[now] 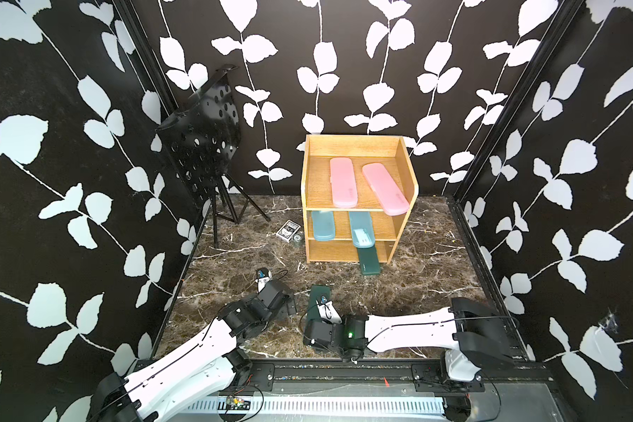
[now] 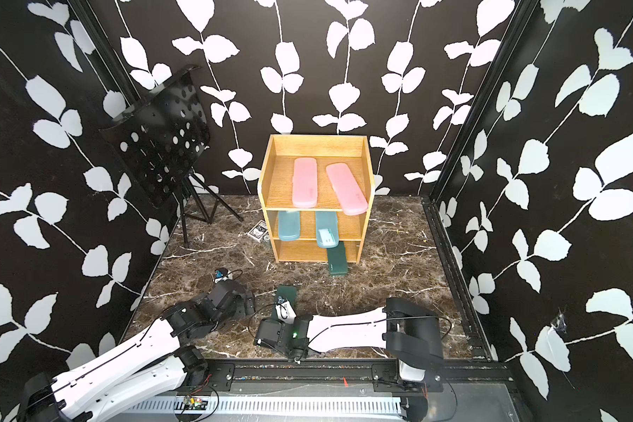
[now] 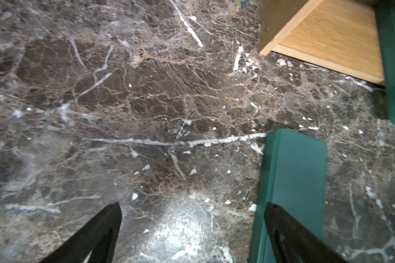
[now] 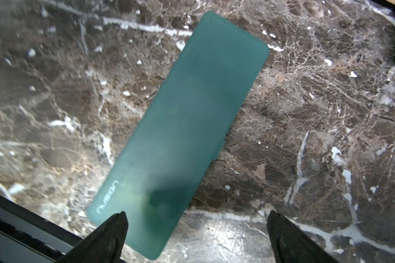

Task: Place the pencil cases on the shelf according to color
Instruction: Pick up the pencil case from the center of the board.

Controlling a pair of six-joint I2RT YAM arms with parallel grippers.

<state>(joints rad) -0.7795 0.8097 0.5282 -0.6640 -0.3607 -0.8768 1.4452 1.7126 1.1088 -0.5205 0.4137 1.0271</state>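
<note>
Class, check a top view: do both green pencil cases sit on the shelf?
No: one green case lies on the marble floor, well short of the shelf.

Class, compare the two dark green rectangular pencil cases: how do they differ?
The near dark green rectangular pencil case lies wholly on the marble tabletop; the far dark green rectangular case pokes out of the bottom tier of the light-wood shelf. The open right gripper hovers over the near one; none is by the far one. Both are unheld.
</note>
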